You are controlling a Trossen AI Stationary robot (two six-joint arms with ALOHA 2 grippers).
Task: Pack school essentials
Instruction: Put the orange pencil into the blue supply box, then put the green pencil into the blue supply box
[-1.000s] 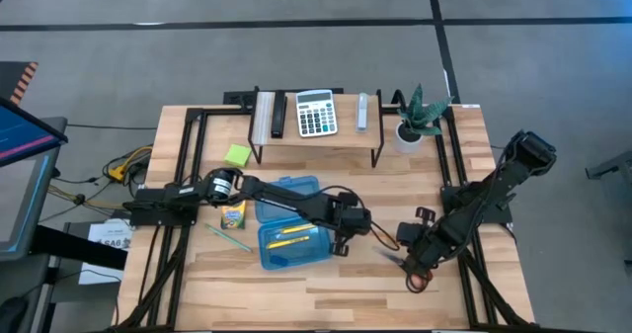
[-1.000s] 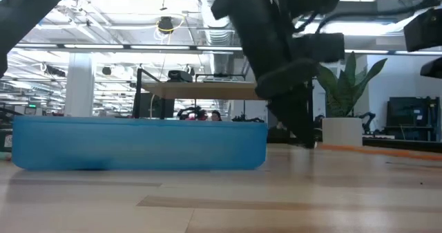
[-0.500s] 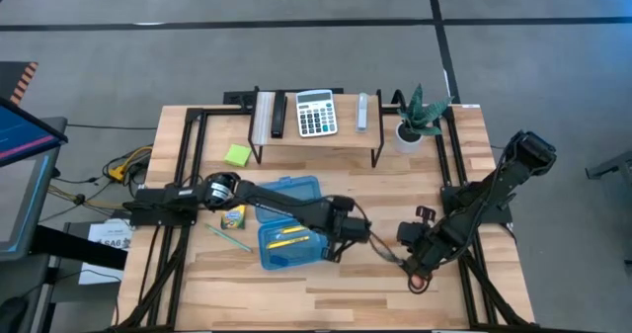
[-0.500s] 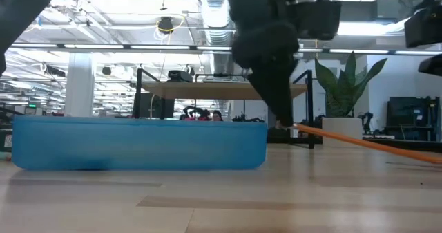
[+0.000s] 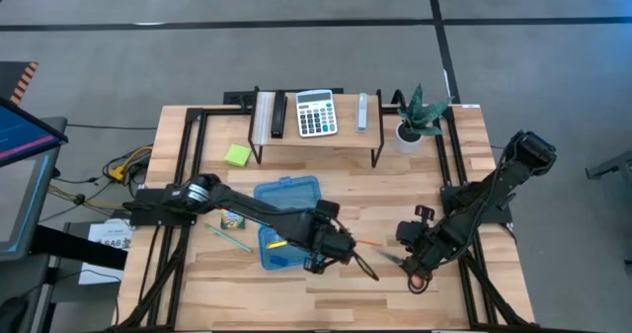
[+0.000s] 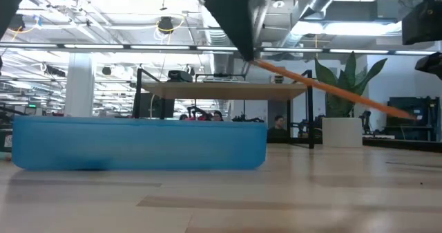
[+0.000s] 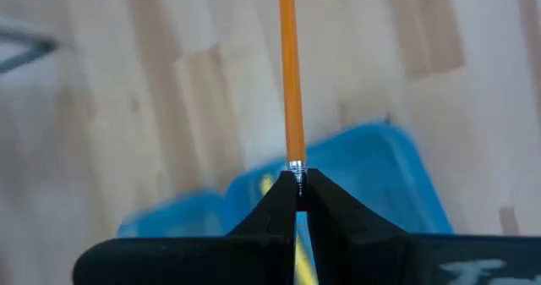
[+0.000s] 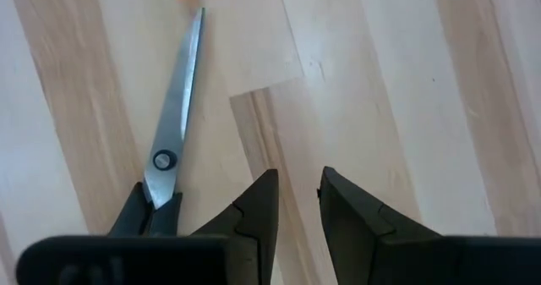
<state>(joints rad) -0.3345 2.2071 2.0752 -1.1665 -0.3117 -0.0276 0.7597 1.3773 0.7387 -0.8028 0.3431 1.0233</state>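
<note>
My left gripper is shut on an orange pencil, above the right end of the open blue case. The same pencil hangs slanted in the air in the low view. A yellow pencil lies in the case's base. Red-handled scissors lie flat on the wood. Just beside them my right gripper stands open, with nothing between its fingers. The crayon box, a thin blue pen and the lime sticky-note pad lie at the left of the table. My left gripper pinches the pencil by its metal-banded end between the two fingertips. The fingers point steeply down. The pencil sticks out ahead of them toward the table's right, lifted clear of the wood, its free end lower than the held end.
A raised shelf at the far edge carries a calculator and some small items. A potted plant stands at the far right. The case's lid lies open toward the far side. Bare wood stretches along the near edge.
My left gripper has risen and gone toward the near edge and a little left, over the blue case's right end, staying shut on the orange pencil. The pencil's free end, which rested on the table, is now lifted clear.
</note>
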